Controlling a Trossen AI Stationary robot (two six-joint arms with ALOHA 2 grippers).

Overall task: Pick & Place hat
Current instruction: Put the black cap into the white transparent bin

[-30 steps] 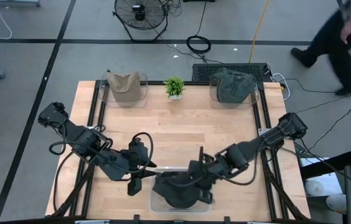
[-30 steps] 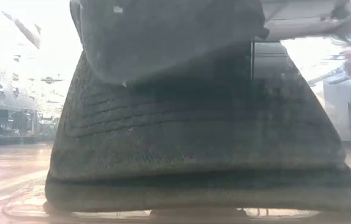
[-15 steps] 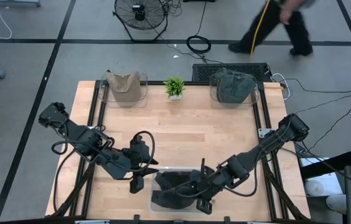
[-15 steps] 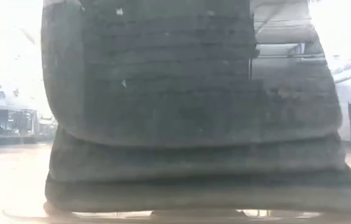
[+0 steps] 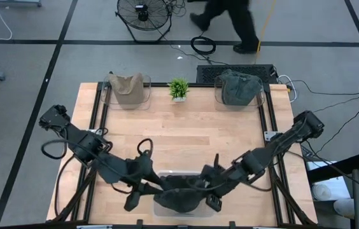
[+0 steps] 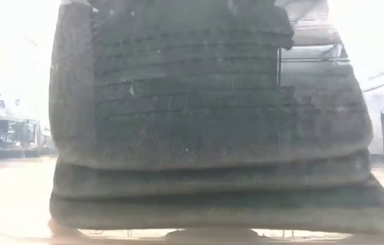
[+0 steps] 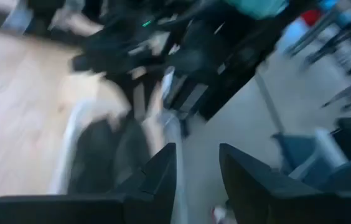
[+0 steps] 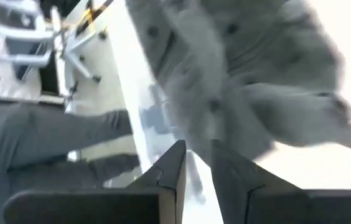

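A dark grey hat (image 5: 181, 198) sits in a clear tray (image 5: 186, 173) at the table's near edge. In the low view the hat (image 6: 205, 136) fills the picture, bunched into stacked folds, its brim on the tray floor. My right gripper (image 5: 212, 194) is at the hat's right side, its fingers a narrow gap apart in the right wrist view (image 8: 198, 155), with the hat's cloth (image 8: 256, 68) just beyond. My left gripper (image 5: 142, 193) stands open at the hat's left side (image 7: 197, 165), and the hat (image 7: 104, 155) shows blurred ahead of it. My right gripper is above the hat's right side (image 8: 216, 134), coming in from the table's right. The cloth lies beyond the fingertips (image 8: 178, 155); whether they have any of it, and if so which part or how many layers, cannot be told. The hat rests folded on the tray.
A tan hat (image 5: 127, 86) and a grey-green hat (image 5: 237, 88) each lie in a clear tray at the far edge, with a small green plant (image 5: 179, 89) between them. Bare wood lies in the table's middle. A person (image 5: 230, 16) walks beyond the table.
My right gripper has moved slightly toward the near edge, and the hat has bunched up into tall stacked folds in the tray. My left gripper has moved toward the near edge, closer to the hat. The person has crossed leftward behind the table.
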